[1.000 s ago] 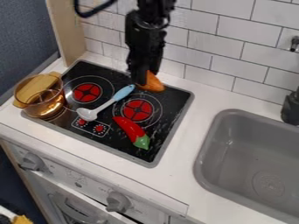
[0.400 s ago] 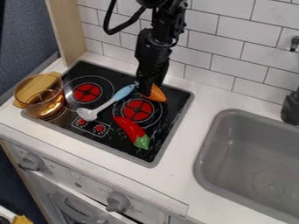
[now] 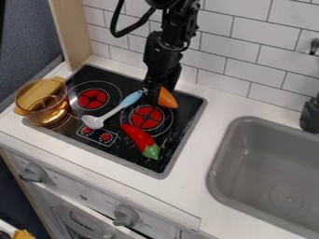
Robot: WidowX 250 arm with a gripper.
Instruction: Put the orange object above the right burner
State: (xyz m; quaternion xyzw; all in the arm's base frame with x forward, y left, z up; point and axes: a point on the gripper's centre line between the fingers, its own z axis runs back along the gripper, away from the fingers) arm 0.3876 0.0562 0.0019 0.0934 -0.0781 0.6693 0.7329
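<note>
Across the back of the toy kitchen, I see a white tiled wall (image 3: pixel 249 51) rising behind the pale counter (image 3: pixel 218 100); the grey sink (image 3: pixel 274 177) is set into the counter on the right of my view, and the black stovetop (image 3: pixel 128 154) lies to its left; my arm (image 3: pixel 163 49) comes down from the top edge, and its gripper (image 3: pixel 153 99) hangs over the rear of the stovetop, against the orange object's left side; from here I cannot tell how far the jaws stand apart, nor whether they have hold of anything.

The amber see-through pot (image 3: pixel 53 113) sits at the stovetop's left edge; the spoon (image 3: pixel 114 110) lies slantwise between the two burners, its blue handle pointing up towards the gripper; the red pepper (image 3: pixel 138 136) lies at the front of the right burner (image 3: pixel 147 117), green stem towards me; the left burner (image 3: pixel 93 99) is between pot and spoon; the orange object (image 3: pixel 166 98) is just behind the right burner, to its rear right, narrow end up.
</note>
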